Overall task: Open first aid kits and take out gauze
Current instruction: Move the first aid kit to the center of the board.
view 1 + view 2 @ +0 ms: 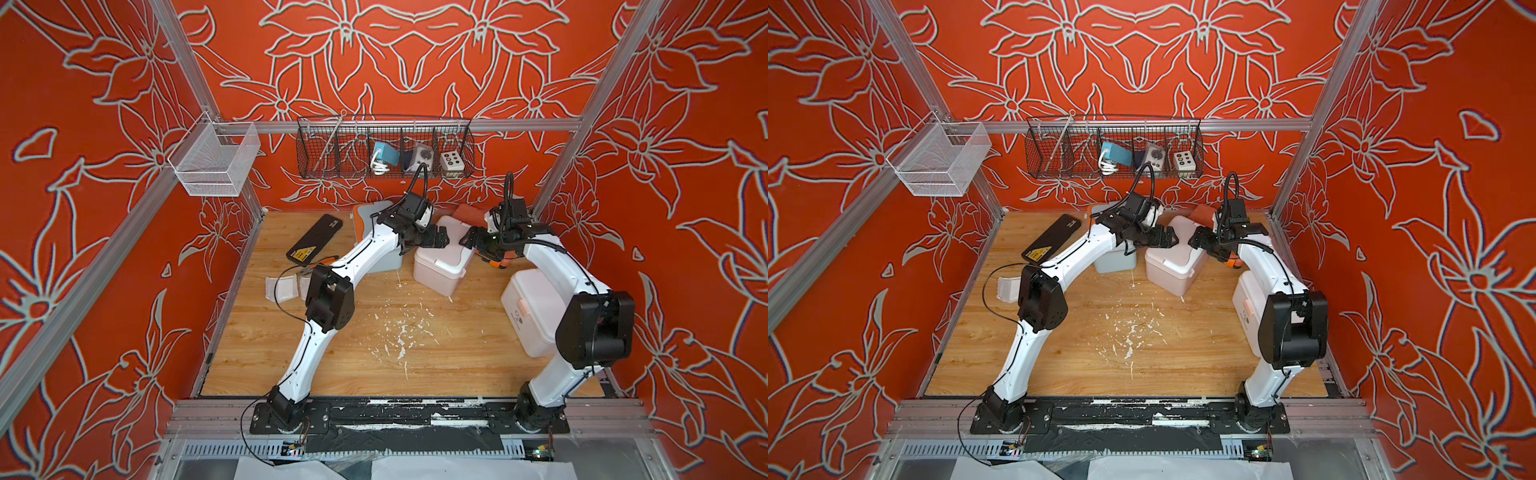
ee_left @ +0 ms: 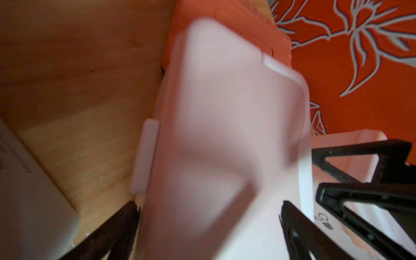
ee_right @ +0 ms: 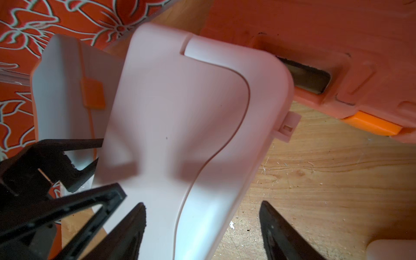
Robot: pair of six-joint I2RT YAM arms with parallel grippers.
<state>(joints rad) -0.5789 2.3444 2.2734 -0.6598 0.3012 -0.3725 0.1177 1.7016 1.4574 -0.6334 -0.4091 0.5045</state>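
as the dusty pink rounded plastic first aid kit (image 1: 440,266) is sitting shut at the middle of the wooden tabletop (image 1: 374,353), it is lying under and between both of my claws.

long axis: running from my side toward the back wall, slightly slanted. my claws are facing it across its short width, from opposite sides.

left claw (image 1: 440,240): hovering over the lid's left edge. jaws are standing wide, straddling the lid in the left wrist view and holding nothing. whether it is touching the lid, i cannot tell.

right claw (image 1: 467,240): hanging at the lid's far right corner, jaws parted wide and empty. in the right wrist view one finger is showing over the lid and one over bare wood.

nearer arm: about even, the left reaching slightly further over the lid.

pale pink side latch tab (image 3: 288,126): sticking out of the kit's edge. i am judging it the part the opening is depending on.

small flat white wrapped gauze pads (image 1: 282,289): lying close side by side on the table, beside my left arm's elbow. any inside the pink kit are hidden.
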